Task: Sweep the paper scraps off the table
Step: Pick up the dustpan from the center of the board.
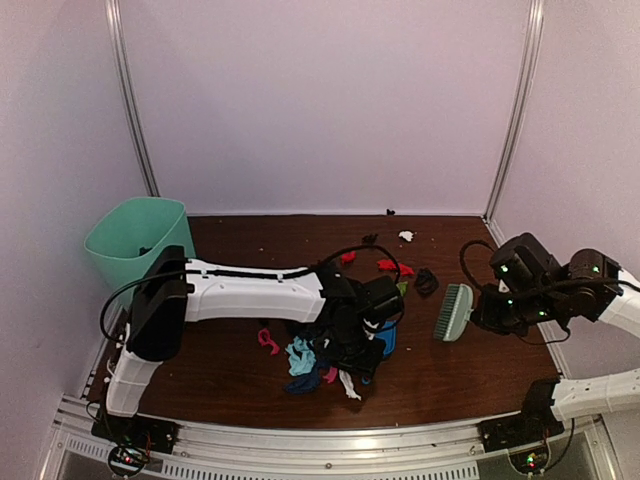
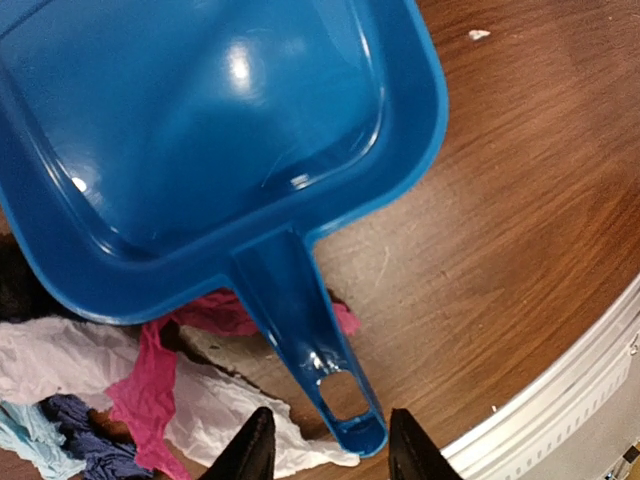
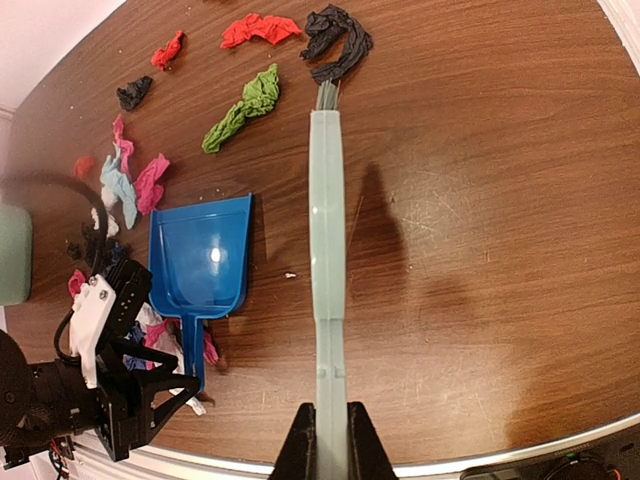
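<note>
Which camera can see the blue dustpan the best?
The right wrist camera: the whole blue dustpan shows there, scoop and handle, lying on the table. The left wrist camera is so close that its scoop is cut off. From the top camera only a blue sliver peeks past the left arm.

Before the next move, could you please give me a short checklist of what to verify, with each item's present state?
1. Right pincer clamped on the hand brush: ok.
2. Left pincer gripping the dustpan handle: not ok; its fingers straddle the handle's tip with a gap on one side.
3. Dustpan mouth facing the green scrap: ok; the scrap lies just beyond the open edge.
4. Brush bristles touching the table: cannot tell.
5. Paper scraps off the table: not ok; many lie around, some under the dustpan handle.
</note>
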### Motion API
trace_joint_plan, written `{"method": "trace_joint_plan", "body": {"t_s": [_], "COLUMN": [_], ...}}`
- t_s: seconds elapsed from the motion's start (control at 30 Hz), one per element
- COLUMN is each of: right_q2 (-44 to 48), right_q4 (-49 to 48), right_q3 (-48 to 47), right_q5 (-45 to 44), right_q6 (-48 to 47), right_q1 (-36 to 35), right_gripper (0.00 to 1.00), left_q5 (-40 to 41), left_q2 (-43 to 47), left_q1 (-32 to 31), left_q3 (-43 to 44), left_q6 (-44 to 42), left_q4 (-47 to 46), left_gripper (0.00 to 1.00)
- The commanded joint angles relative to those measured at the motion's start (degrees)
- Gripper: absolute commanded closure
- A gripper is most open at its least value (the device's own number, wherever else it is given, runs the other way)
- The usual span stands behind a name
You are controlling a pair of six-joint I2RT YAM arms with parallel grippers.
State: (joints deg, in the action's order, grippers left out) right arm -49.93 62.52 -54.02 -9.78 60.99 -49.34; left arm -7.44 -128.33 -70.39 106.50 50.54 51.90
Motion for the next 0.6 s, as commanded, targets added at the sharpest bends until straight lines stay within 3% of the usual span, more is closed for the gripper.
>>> {"method": "trace_joint_plan", "body": {"t_s": [0.0, 0.43, 0.57], "right_q2": [0.81, 1.38, 1.33], "right_q4": [1.72, 1.29, 0.96], "right_q3": [-0.95, -0.58, -0.3], "right_q5": [-1.72, -1.35, -1.25], "right_q6": [-0.52, -0.44, -0.39], "right_q1": [0.32, 0.33, 0.31], "right_gripper": [1.0, 1.0, 1.0], "left_q5": [0.44, 0.7, 1.54], "left_q2": [-1.84, -4.64, -5.09], "left_q1": [-0.07, -0.1, -0.07], "left_q3": [1.28, 3.42, 3.57], "left_q6": [1.35, 1.48, 1.66], "left_q4": [-2.47, -3.59, -3.6], "left_gripper": [0.47, 0.44, 0.47]}}
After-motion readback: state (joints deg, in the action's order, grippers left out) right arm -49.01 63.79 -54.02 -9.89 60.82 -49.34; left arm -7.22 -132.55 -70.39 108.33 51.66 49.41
